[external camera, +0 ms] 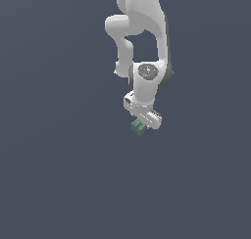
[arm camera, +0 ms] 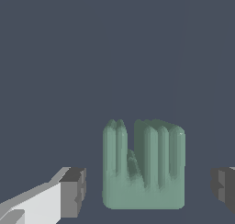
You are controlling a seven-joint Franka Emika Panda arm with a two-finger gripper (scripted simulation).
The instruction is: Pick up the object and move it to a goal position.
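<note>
Plain slate-grey ground fills both views. At the middle of the exterior view, the white arm reaches down, and the green block sits right under its tool. From the wrist, the block stands between the two fingers, clear gaps on both sides: the tool is spread, gripping nothing.

White arm reaching down, green object just under its fingers

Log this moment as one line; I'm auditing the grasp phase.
phase: pre-grasp | gripper: open, straddling object, gaps both sides | green object: between fingers, not clamped | goal: not visible
</note>
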